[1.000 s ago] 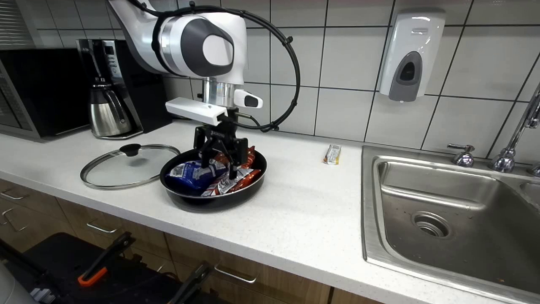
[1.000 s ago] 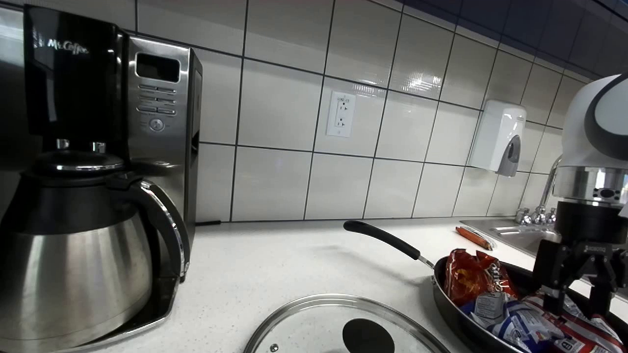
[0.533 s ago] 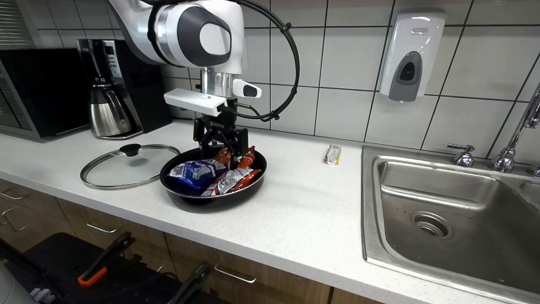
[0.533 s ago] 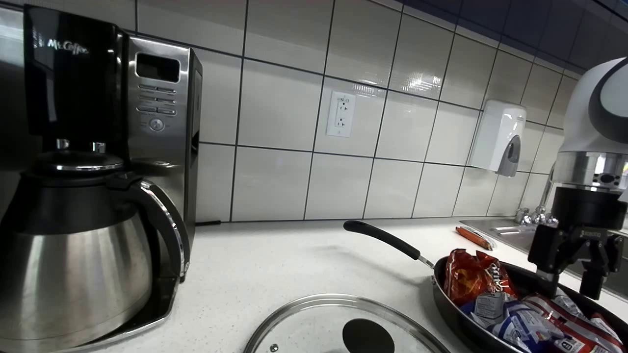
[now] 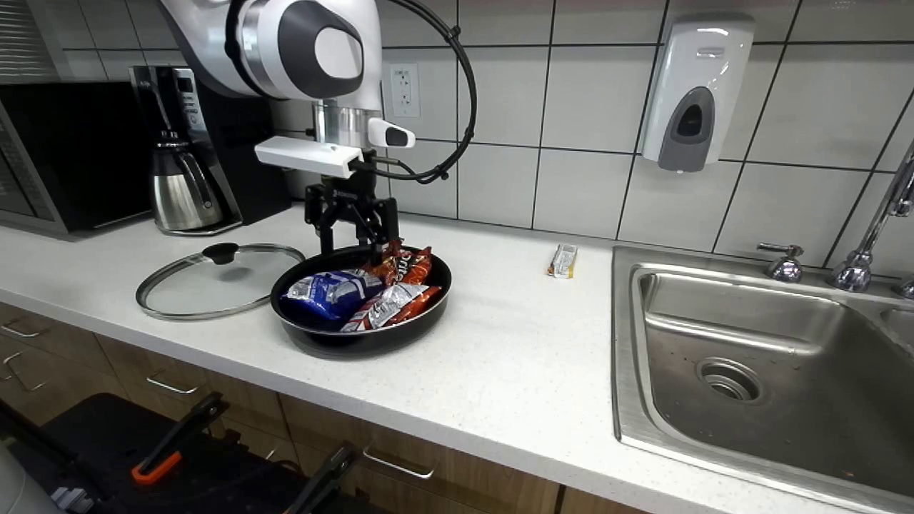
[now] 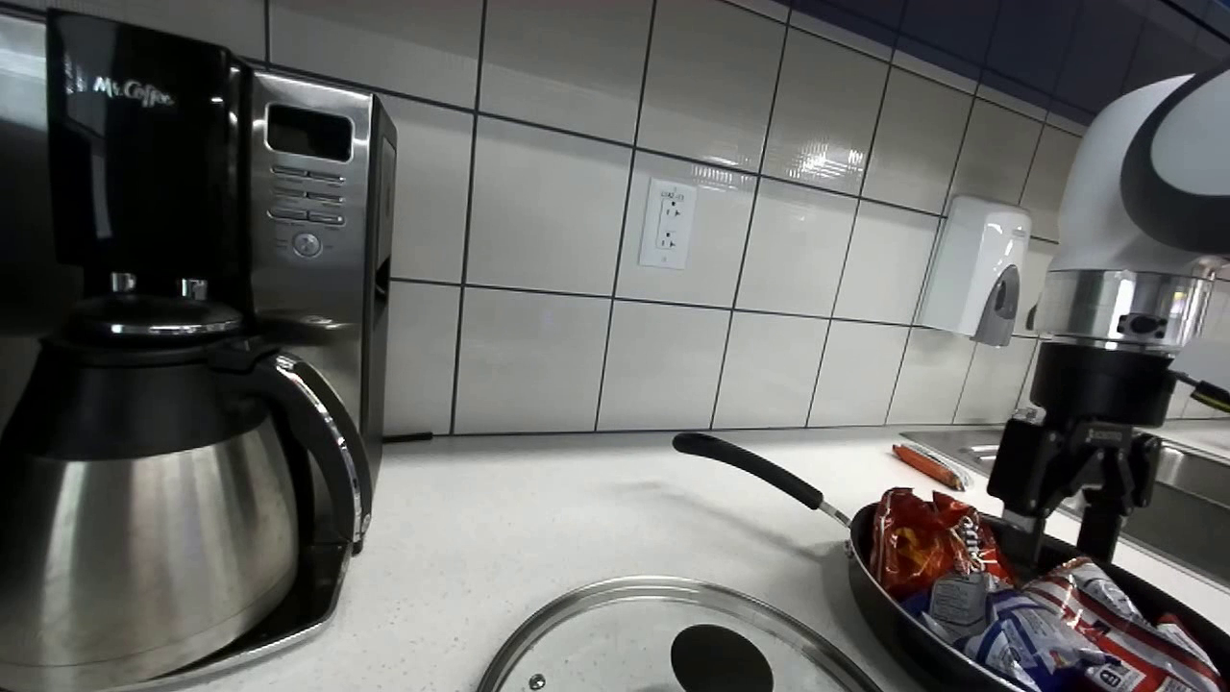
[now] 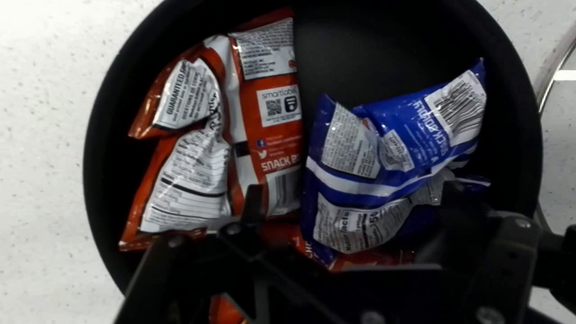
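Snack bags [image 7: 279,105] lie in the pan [image 5: 371,345], below the spread fingers [image 5: 326,239] of our gripper [image 5: 351,251], which pinch nothing. A second ago we had the tips down among the bags; since then the fingers have lifted without any bag, so we judge that nothing is being carried.
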